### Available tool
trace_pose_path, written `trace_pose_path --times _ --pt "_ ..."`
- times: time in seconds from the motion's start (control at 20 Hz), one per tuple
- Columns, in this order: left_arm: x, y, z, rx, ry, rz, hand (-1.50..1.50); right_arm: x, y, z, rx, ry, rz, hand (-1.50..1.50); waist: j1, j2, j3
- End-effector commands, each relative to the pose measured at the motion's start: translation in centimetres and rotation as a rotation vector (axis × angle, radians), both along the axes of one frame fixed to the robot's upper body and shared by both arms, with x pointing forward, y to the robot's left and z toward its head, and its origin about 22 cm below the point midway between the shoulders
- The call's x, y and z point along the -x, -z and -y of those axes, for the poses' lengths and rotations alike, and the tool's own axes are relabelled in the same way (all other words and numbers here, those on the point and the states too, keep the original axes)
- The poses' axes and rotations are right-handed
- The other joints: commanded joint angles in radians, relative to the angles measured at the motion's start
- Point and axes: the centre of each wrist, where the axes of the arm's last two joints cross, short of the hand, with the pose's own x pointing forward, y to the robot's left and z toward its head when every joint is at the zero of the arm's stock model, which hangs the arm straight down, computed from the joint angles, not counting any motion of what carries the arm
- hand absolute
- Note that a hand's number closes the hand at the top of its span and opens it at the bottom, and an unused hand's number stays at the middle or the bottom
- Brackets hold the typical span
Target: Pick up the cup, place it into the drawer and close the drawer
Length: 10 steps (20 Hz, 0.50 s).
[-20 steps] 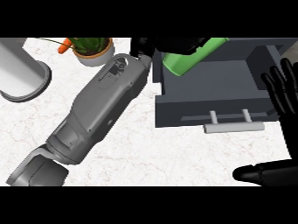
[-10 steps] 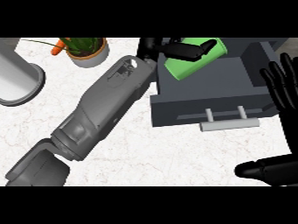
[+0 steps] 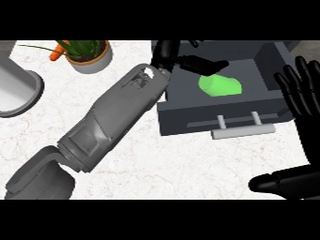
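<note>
The green cup [image 3: 222,86] lies inside the open dark grey drawer [image 3: 190,121], near its middle. My left hand [image 3: 190,62] hangs over the drawer's back left corner at the end of the grey forearm [image 3: 114,119]. Its fingers [image 3: 205,66] are stretched out just above the cup's upper left edge and do not curl round it. My right hand [image 3: 308,96] stays open at the right edge, fingers up, beside the drawer's right wall. The drawer's pale bar handle [image 3: 242,132] faces me.
A potted plant [image 3: 91,54] with an orange piece [image 3: 55,54] beside it stands at the back left. A large pale cylinder [image 3: 6,91] sits at the far left. White marble counter [image 3: 169,164] lies in front of the drawer.
The cup was held in my left hand above the drawer's back edge. Now it rests lower inside the drawer and the fingers have straightened off it. The right hand has hardly moved.
</note>
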Motion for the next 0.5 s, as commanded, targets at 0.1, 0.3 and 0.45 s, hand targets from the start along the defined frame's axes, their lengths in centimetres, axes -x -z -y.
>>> trace_pose_path --times 0.1,0.3,0.45 --pt "0.2 1.1 -0.3 0.024 0.009 0.001 -1.50 -0.3 -0.2 -0.3 -0.051 -0.035 0.019 -1.50 -0.003 0.005 -0.001" --pt "0.5 -0.8 0.8 0.141 0.045 0.013 -1.50 -0.6 0.3 0.0 -0.066 -0.054 0.004 -1.50 -0.006 0.004 0.000" --pt "1.0 0.0 0.6 0.217 0.078 0.051 -1.50 0.1 -0.8 0.9 -0.067 -0.066 -0.017 -1.50 0.017 -0.006 -0.001"
